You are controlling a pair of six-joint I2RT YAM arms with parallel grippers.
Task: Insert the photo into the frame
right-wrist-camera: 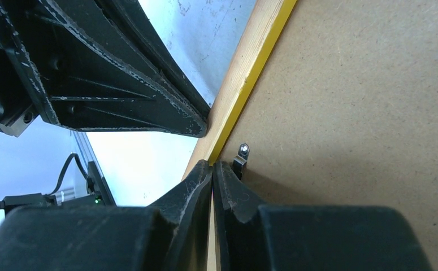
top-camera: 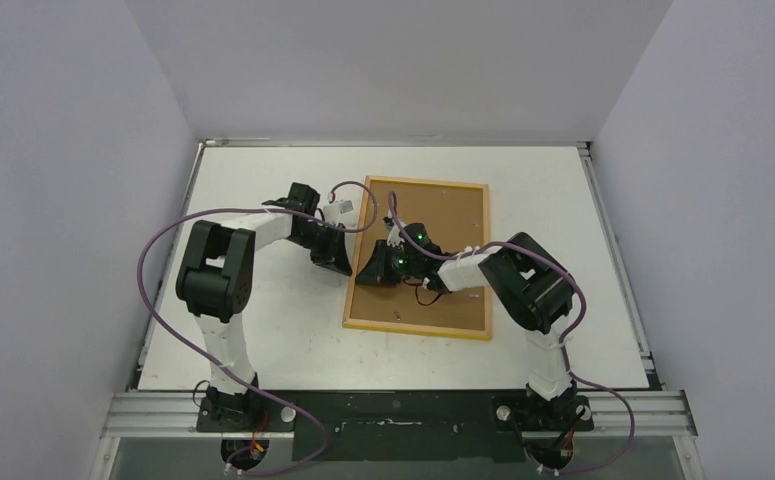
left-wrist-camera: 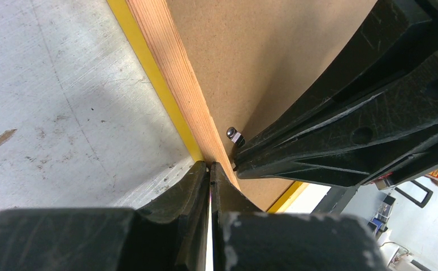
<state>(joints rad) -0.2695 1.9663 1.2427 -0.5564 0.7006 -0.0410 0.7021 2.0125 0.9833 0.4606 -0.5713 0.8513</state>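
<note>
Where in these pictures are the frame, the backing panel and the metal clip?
frame (top-camera: 428,182), top view, far wooden rail.
backing panel (top-camera: 453,215), top view, bare brown area.
metal clip (right-wrist-camera: 243,149), right wrist view, its rounded head.

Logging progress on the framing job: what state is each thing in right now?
Frame: face down on the table, wood back up.
Backing board: seated inside the frame, brown side up.
Metal tab: on the board by the frame's edge; locked or not, unclear.
Photo: not visible.
Left gripper: fingers shut, tips at the frame's edge.
Right gripper: fingers shut, tips beside the tab.
</note>
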